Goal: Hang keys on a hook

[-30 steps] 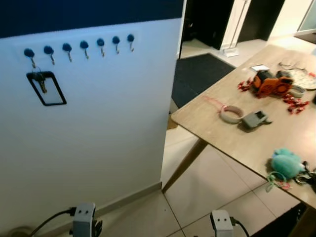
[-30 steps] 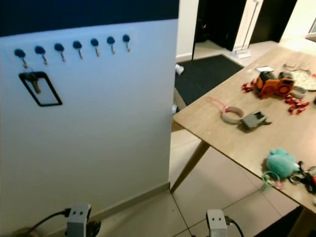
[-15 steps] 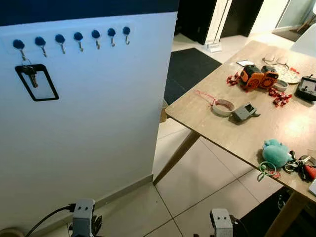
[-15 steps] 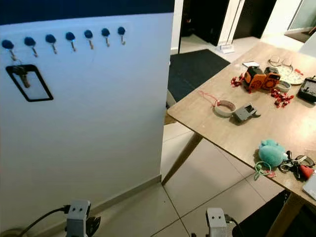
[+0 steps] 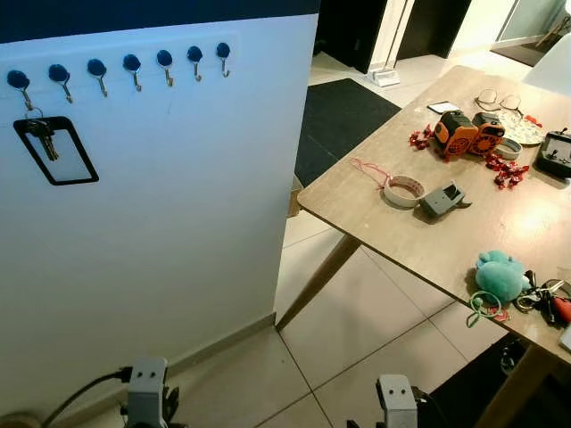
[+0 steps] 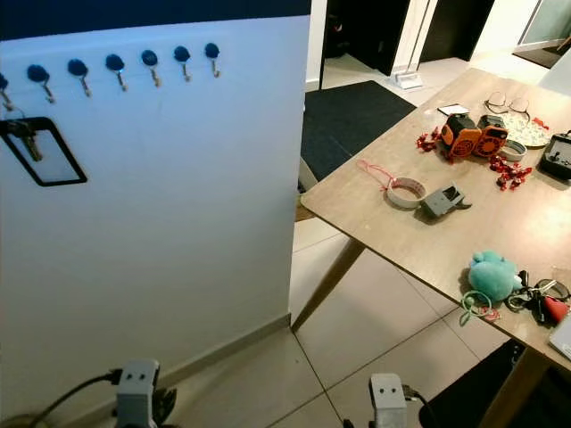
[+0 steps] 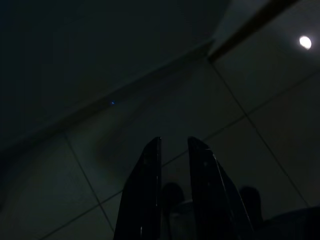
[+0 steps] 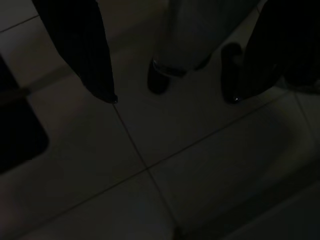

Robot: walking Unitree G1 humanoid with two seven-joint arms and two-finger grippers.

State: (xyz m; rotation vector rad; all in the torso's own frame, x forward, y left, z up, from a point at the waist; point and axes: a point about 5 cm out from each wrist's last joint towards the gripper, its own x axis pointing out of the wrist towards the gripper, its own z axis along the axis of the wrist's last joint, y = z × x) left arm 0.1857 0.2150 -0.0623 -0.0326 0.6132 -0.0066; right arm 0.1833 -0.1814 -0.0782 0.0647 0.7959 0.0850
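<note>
While both arms hang low at the robot's sides, the head views look down on a white wall (image 5: 178,205) topped by a dark blue band, with a row of blue-knobbed hooks (image 5: 131,64) running across it. From the leftmost hook (image 5: 18,80) a set of keys (image 5: 41,140) already hangs, its black strap (image 5: 55,152) forming a loop against the wall.

To the right stands a wooden surface (image 5: 401,236) on slanted legs over pale floor tiles (image 5: 357,330). Near its front edge lies a second bunch of keys (image 5: 546,299), touching a teal plush toy (image 5: 498,275) with a green cord (image 5: 482,309) beside it. Farther back on the surface sit a roll of tape (image 5: 403,190) with a red string (image 5: 368,171), a grey device (image 5: 442,199) just beside the tape, an orange and black gadget (image 5: 468,134), scattered red clips (image 5: 505,169) and a pair of glasses (image 5: 492,96). A dark mat (image 5: 343,120) lies on the floor beyond the wall's corner.

Seen in its own dim wrist view, the left claw (image 7: 173,150) hangs over the floor tiles near the skirting, its two fingers (image 7: 147,190) close together with a thin gap, holding nothing. In the right wrist view, the right claw (image 8: 170,100) hangs over dark tiles with its fingers (image 8: 80,50) spread wide apart and empty.
</note>
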